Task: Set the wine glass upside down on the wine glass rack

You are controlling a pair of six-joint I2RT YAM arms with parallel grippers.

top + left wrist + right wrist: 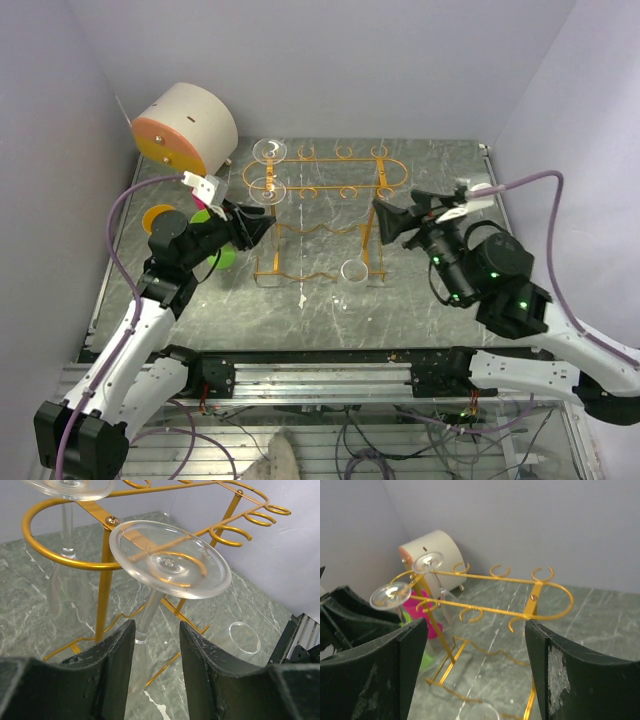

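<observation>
The gold wire wine glass rack [330, 185] stands mid-table. Two clear wine glasses hang upside down at its left end: a rear one [270, 150] and a front one [266, 187]. In the left wrist view the front glass's round foot [170, 560] rests on a loop hook, and its stem [147, 612] runs down between my fingers. My left gripper [263, 228] [156, 625] is open around that stem, close to the left finger. My right gripper [381, 222] [476, 625] is open and empty by the rack's right end [540, 602].
Another clear glass [354, 270] [245, 640] stands rim-up on the table just in front of the rack's base frame. A beige drum box with an orange face [185, 128] sits at the back left. An orange disc [160, 215] and pink [427, 620] and green [222, 258] items lie left of the rack.
</observation>
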